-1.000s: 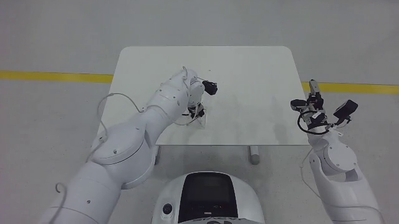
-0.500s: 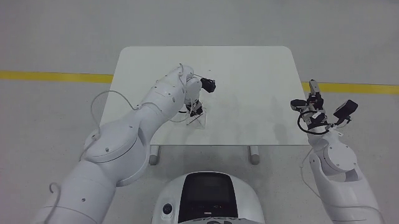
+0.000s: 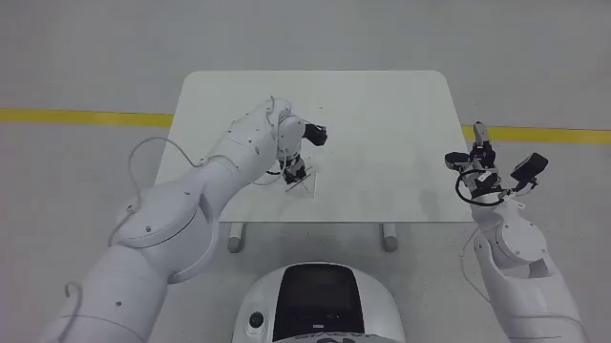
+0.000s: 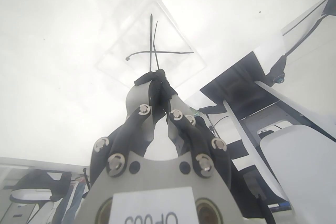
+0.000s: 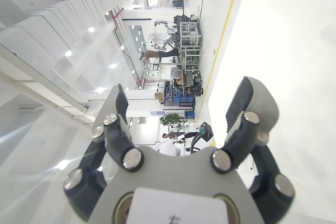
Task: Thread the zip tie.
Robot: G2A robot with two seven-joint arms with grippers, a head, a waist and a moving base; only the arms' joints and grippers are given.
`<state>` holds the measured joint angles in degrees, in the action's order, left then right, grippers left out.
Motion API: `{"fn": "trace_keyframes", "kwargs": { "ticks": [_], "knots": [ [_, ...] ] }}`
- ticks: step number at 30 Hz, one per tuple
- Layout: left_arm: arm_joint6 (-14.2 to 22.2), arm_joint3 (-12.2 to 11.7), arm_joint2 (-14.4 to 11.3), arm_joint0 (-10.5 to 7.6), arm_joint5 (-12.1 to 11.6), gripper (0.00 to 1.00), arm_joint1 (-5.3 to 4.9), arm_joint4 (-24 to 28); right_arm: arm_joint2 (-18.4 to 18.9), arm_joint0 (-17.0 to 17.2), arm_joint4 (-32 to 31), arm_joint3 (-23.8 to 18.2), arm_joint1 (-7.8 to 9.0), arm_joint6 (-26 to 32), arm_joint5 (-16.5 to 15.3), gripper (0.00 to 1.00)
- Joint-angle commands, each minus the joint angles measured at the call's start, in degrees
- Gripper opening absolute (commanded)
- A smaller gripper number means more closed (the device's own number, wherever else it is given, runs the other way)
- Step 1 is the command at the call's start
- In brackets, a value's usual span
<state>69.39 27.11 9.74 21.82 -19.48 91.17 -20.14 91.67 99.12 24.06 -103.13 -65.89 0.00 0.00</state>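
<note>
The left fingers [image 4: 139,93] are pinched shut on one end of a zip tie [image 4: 151,38]. They hold it out over a clear tray [image 4: 131,25] near the counter's [image 3: 382,133] front edge, likely to leave its tip free for threading. A second tie [image 4: 173,52] lies flat on the tray, crossing it. The right fingers [image 5: 122,101] are spread wide and empty, just off the counter's right edge, probably waiting to take the free end.
</note>
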Motion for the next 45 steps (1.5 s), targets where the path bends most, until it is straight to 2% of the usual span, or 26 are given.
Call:
{"fn": "trace_keyframes", "kwargs": {
  "ticks": [1, 6, 9, 12, 16, 17, 18, 26, 28, 30, 32, 36, 40, 41, 44, 45],
  "knots": [
    [0.40, 0.38, 0.00, 0.09, 0.00, 0.00, -0.25, 0.03, 0.00, 0.00, 0.00, 0.00, 0.00, 0.00, 0.00, 1.00],
    [-0.38, 0.99, 0.00, -0.43, 0.00, 0.00, -0.92, 2.07, 0.00, 0.00, 0.00, 0.00, 0.00, 0.00, 0.00, 1.00],
    [-0.82, 2.11, 0.08, -1.04, 0.00, 0.00, -1.68, 4.17, 0.00, 0.00, 0.00, 0.00, 0.00, 0.00, 0.00, 1.00],
    [-1.18, 3.83, 0.41, -1.62, 0.00, 0.00, -2.96, 6.99, 0.00, 0.00, 0.00, 0.00, 0.00, 0.00, 0.00, 1.00],
    [-1.54, 7.08, 1.50, -1.84, 0.00, 0.00, -5.39, 11.50, 0.00, 0.00, 0.00, 0.00, 0.00, 0.00, 0.00, 1.00],
    [-1.55, 8.17, 1.78, -1.86, 0.00, 0.00, -6.31, 12.39, 0.00, 0.00, 0.00, 0.00, 0.00, 0.00, 0.00, 1.00],
    [-1.72, 8.80, 1.69, -1.90, 0.00, 0.00, -6.75, 12.14, 0.00, 0.00, 0.00, 0.00, 0.00, 0.00, 0.00, 1.00],
    [-1.72, 8.80, 1.69, -1.90, 0.00, 0.00, -6.75, 12.14, 0.00, 0.00, 0.00, 0.00, 0.00, 0.00, 0.00, 1.00],
    [-3.84, 8.32, 1.69, -1.28, 1.27, 0.00, -6.84, 11.56, 0.00, 0.00, 0.00, 0.00, 0.00, 0.00, 0.00, 1.00],
    [-5.08, 7.19, 3.54, -0.94, 0.00, 0.00, -7.26, 15.41, 0.00, 0.00, 0.00, 0.00, 0.00, 0.00, 0.00, 1.00],
    [-5.11, 7.13, 4.61, -1.10, 0.00, 0.00, -7.84, 17.11, 0.00, 0.00, 0.00, 0.00, 0.00, 0.00, 0.00, 1.00],
    [-5.72, 8.78, 8.11, -0.87, 0.00, 0.00, -10.23, 21.69, 0.00, 0.00, 0.00, 0.00, 0.00, 0.00, 0.00, 1.00],
    [-5.22, 13.34, 12.35, 0.79, 0.00, 0.00, -13.69, 25.08, 0.00, 0.00, 0.00, 0.00, 0.00, 0.00, 0.00, 1.00],
    [-4.44, 15.02, 14.10, 1.74, 0.00, 0.00, -14.87, 26.77, 0.00, 0.00, 0.00, 0.00, 0.00, 0.00, 0.00, 1.00],
    [-3.57, 18.62, 17.84, 3.88, 0.00, 0.00, -17.43, 27.96, 0.00, 0.00, 0.00, 0.00, 0.00, 0.00, 0.00, 1.00],
    [-3.57, 18.62, 17.84, 3.88, 0.00, 0.00, -17.43, 27.96, 0.00, 0.00, 0.00, 0.00, 0.00, 0.00, 0.00, 1.00]
  ]
}}
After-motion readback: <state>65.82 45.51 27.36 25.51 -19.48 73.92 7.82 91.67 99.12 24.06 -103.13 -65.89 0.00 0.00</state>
